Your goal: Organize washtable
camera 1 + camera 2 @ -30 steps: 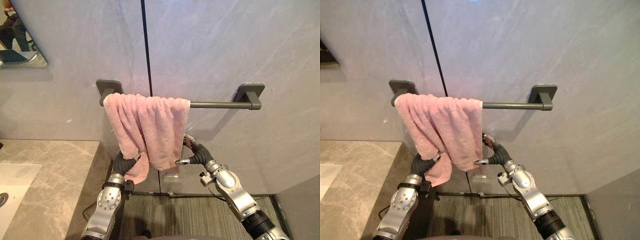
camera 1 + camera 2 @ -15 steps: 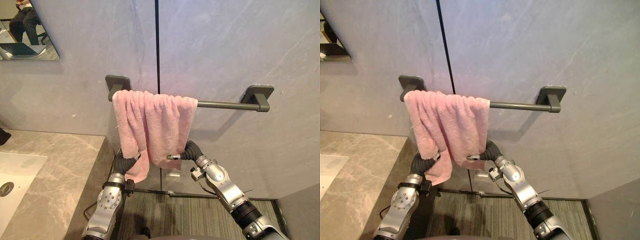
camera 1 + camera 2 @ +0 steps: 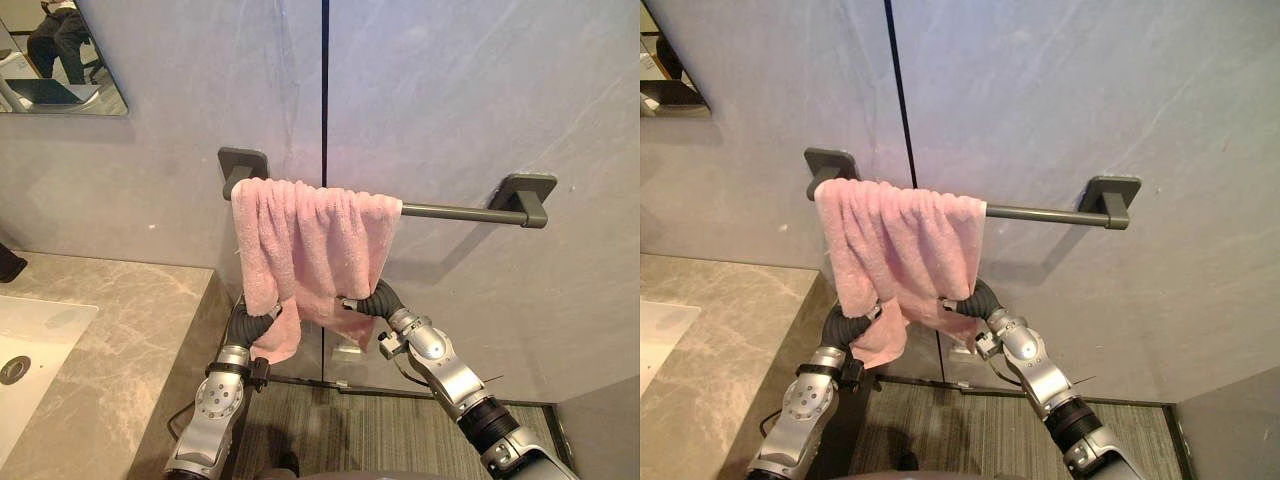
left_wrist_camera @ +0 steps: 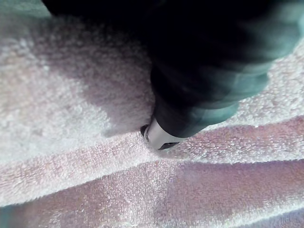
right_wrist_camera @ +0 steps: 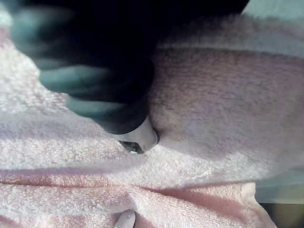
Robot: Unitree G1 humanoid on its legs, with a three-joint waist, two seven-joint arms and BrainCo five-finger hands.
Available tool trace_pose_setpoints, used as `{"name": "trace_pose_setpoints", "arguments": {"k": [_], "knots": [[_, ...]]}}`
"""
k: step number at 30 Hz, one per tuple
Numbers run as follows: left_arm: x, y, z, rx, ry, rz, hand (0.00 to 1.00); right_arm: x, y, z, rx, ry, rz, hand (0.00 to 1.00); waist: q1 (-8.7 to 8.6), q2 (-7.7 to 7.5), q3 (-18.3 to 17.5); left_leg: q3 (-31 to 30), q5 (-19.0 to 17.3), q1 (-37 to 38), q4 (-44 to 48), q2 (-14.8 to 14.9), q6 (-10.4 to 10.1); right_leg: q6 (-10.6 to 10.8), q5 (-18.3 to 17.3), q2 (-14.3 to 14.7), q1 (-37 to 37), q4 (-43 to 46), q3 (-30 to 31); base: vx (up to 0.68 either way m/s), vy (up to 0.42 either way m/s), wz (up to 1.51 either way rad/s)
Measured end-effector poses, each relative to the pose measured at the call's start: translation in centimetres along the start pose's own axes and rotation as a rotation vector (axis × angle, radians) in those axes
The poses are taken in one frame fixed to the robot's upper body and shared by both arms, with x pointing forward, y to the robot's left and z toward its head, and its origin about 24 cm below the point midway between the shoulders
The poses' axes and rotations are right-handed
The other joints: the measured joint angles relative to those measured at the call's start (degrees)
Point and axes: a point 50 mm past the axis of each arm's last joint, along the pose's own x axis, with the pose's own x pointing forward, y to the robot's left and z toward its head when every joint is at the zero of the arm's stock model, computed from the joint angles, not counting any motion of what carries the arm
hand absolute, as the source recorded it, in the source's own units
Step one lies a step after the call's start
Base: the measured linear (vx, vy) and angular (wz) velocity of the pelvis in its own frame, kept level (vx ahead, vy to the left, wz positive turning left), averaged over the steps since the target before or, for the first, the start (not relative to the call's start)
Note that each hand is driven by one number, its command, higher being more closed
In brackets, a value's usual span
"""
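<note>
In the left eye view, a pink towel (image 3: 310,250) is seen draped over a dark grey towel bar (image 3: 450,211) that is fixed to a grey wall (image 3: 460,100). The towel is bunched at the bar's left end, just beside the left bracket, and hangs down in folds. The left robot hand (image 3: 250,325) is raised to the towel's lower left corner and is partly buried in the cloth. The right robot hand (image 3: 378,300) is held against the lower right edge. A marble tabletop (image 3: 120,330) with a white sink (image 3: 40,340) lies to the left, below a mirror (image 3: 60,70). A striped floor (image 3: 380,430) is seen below the arms.

In the right eye view, the same arrangement is shown, with both robot hands at the towel's hanging lower part, one on each side.

In the left wrist view, the dark ribbed cover of the left robot hand (image 4: 199,95) is pressed into the pink terry cloth (image 4: 71,118). This hand is closed on the cloth.

In the right wrist view, the right robot hand (image 5: 104,95) is likewise sunk into the towel (image 5: 213,118), near its hemmed edge. It is closing on the cloth.
</note>
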Motion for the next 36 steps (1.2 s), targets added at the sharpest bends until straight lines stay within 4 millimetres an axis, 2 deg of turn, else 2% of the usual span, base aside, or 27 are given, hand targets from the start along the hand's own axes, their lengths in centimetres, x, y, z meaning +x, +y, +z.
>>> {"name": "trace_pose_setpoints", "arguments": {"k": [3, 8, 16, 24, 36], "knots": [[0.0, 0.0, 0.0, 0.000, -0.001, 0.000, 1.00, 0.0, -0.2, 0.0, 0.001, -0.001, -0.007, 1.00, 0.00, -0.05, 0.0, 0.1, 0.0, 0.0, 0.0, 0.0, 0.0, 0.0, 0.0, 0.0, 0.0, 0.0, 0.1, 0.00, 0.000, 0.00], [0.0, 0.2, 0.2, 0.001, -0.008, 0.009, 1.00, -0.3, -1.5, 0.2, 0.007, -0.011, -0.063, 1.00, -0.02, -0.06, 0.0, 0.4, 0.0, 0.2, -0.1, 0.1, 0.0, 0.0, 0.0, 0.1, 0.0, 0.0, 0.4, 0.00, -0.001, -0.03], [0.1, 0.1, 1.4, -0.026, -0.062, 0.018, 1.00, -2.0, -3.1, 0.9, 0.042, -0.064, -0.164, 1.00, -0.30, -0.05, 0.0, 1.0, 0.1, 1.4, -1.5, 0.1, -0.1, 0.0, 0.0, 0.2, 0.2, -0.2, 1.0, 0.00, -0.001, -0.04], [0.3, -0.2, 2.5, -0.092, -0.111, 0.033, 1.00, -2.8, -3.5, 1.7, 0.123, -0.132, -0.230, 1.00, -0.78, 0.00, 0.0, 1.5, 0.2, 2.0, -2.2, 0.0, 0.0, 0.0, 0.0, 0.1, 0.3, -0.4, 1.3, 0.00, 0.000, -0.03], [0.6, -0.8, 2.6, -0.138, -0.117, 0.025, 1.00, -3.4, -3.9, 1.1, 0.187, -0.128, -0.289, 1.00, -1.11, 0.51, 0.3, 1.7, 0.3, 2.9, -3.2, -0.1, -0.1, 0.2, -0.1, 0.0, 0.3, -0.7, 1.6, -0.01, -0.001, 0.00]]}}
